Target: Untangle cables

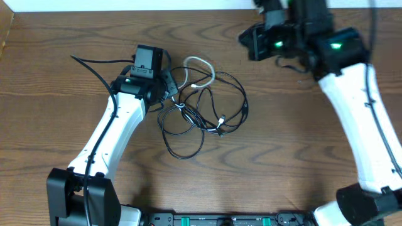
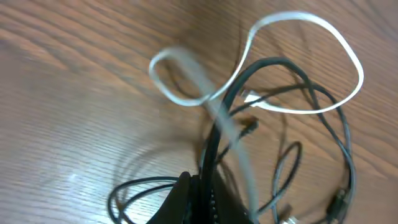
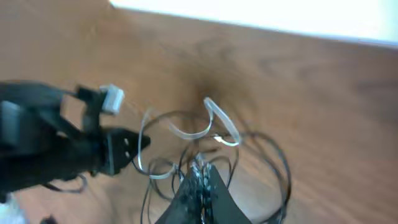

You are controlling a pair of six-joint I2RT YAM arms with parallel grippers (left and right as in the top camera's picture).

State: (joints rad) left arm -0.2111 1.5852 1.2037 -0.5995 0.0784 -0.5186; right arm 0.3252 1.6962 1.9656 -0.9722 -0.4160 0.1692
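The cables lie in one loose tangle mid-table. Several black cables (image 1: pixel 244 108) loop around each other, and a white cable (image 1: pixel 210 68) curls at the tangle's upper left. My left gripper (image 1: pixel 171 90) sits at the tangle's left edge. In the left wrist view the left gripper (image 2: pixel 202 180) is shut on a black cable (image 2: pixel 261 65) that rises from between the fingers, with the white cable (image 2: pixel 348 56) looping beyond. My right gripper (image 1: pixel 244 39) hovers at the upper right, apart from the tangle. The right gripper (image 3: pixel 200 171) is shut and holds nothing, and it faces the white cable (image 3: pixel 221 124).
A thicker black wire (image 1: pixel 94 63) runs from the left arm (image 1: pixel 116 125) across the table's left. The right arm (image 1: pixel 358 113) stretches down the right side. The table's far edge (image 1: pixel 125 9) meets a white wall. The left arm (image 3: pixel 56 149) shows in the right wrist view.
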